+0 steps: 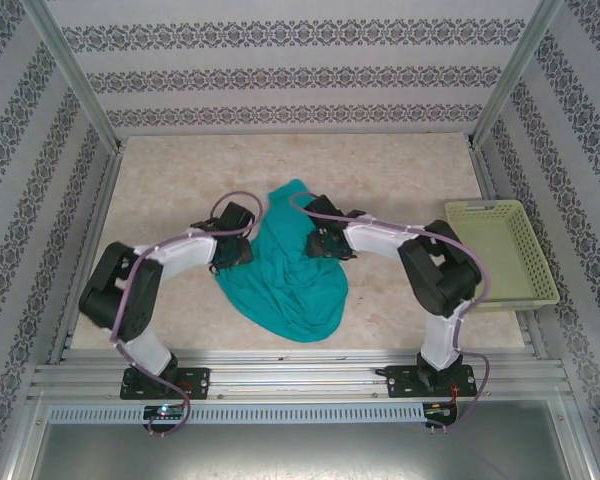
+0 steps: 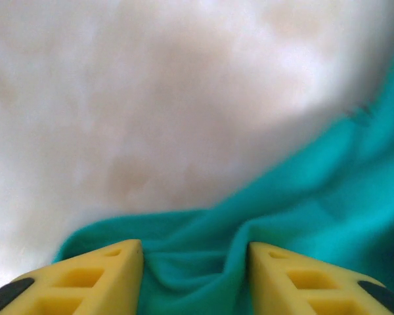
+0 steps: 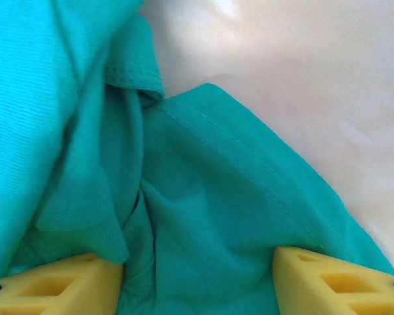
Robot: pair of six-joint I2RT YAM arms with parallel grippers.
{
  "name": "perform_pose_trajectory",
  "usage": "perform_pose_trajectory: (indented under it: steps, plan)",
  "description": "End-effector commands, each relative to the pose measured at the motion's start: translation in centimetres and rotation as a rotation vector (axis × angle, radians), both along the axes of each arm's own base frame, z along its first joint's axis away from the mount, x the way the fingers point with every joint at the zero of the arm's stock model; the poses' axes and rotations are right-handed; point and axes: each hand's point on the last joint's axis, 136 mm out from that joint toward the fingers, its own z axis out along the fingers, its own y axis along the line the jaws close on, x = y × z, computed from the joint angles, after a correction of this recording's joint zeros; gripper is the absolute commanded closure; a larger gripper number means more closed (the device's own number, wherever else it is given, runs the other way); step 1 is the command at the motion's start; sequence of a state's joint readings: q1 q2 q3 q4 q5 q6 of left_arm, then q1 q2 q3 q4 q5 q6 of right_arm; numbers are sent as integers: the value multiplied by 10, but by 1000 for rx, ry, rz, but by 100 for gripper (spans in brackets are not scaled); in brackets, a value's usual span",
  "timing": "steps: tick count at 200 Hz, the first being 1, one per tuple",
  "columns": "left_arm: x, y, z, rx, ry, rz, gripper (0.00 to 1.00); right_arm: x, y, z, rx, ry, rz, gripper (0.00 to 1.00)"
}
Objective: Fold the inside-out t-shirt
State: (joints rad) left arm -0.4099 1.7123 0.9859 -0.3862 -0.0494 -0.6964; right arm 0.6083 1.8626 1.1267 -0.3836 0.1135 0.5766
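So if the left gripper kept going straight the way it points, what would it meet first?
The left gripper would meet the t-shirt first: a raised fold of it sits between the fingers, right ahead. Beyond that fold lies bare table, though depth is hard to judge.

The t-shirt (image 3: 203, 197) was matt, fine-ribbed knit cloth; the tabletop (image 3: 302, 79) looked smooth and faintly glossy; the basket (image 1: 500, 255) was plastic.

Left wrist view is blurred; left gripper (image 2: 196, 262) and right gripper (image 3: 198, 262) are cut off at the bottom edge, t-shirt (image 3: 217, 184) spills past both frames
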Motion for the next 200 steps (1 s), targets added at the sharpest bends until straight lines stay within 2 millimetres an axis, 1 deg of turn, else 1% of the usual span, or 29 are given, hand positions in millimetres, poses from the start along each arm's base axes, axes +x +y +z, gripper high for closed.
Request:
perform_pose_trajectory:
  steps: [1,11,30,35,41,50,62,70,83,97,105,125,135,142,145,152,166,180,200]
  plan:
    - [50,-11,8,-12,-55,-46,56,-33,-5,-3,69,28,-88,41]
    - [67,-17,8,-14,-43,-60,56,-49,5,-1,119,23,-90,41]
    - [100,-34,18,-30,-49,-103,55,-74,31,9,200,12,-56,40]
    - [104,-36,21,-28,-40,-109,54,-78,37,13,213,7,-41,40]
    - [111,-39,28,-27,-43,-114,52,-83,43,18,224,1,-24,40]
    - [116,-39,39,-21,-48,-118,48,-87,46,28,231,-13,-2,40]
    - [114,-36,59,-9,-72,-115,43,-88,41,41,220,-44,12,38]
    - [108,-30,74,4,-97,-108,39,-85,32,51,191,-83,10,36]
    - [90,-15,95,37,-137,-78,32,-77,15,64,127,-145,19,32]
    - [63,1,106,53,-158,-45,27,-66,7,73,95,-172,42,31]
    - [46,11,107,62,-162,-22,25,-59,5,76,89,-178,49,31]
    - [3,38,98,102,-159,42,20,-38,6,78,93,-171,52,30]
    - [-12,51,91,131,-160,66,18,-24,8,78,103,-167,41,29]
    - [-20,59,85,134,-155,81,18,-15,7,73,98,-147,26,30]
    - [-23,61,81,130,-150,86,18,-11,6,74,98,-144,17,29]
    - [-26,64,73,113,-135,87,18,-1,3,67,86,-124,-2,29]
    - [-32,67,55,102,-86,78,19,16,-10,55,36,-90,-60,29]
    - [-33,65,42,107,-48,53,20,28,-18,43,19,-61,-99,29]
    - [-32,59,25,96,-1,24,22,41,-19,27,19,-21,-126,29]
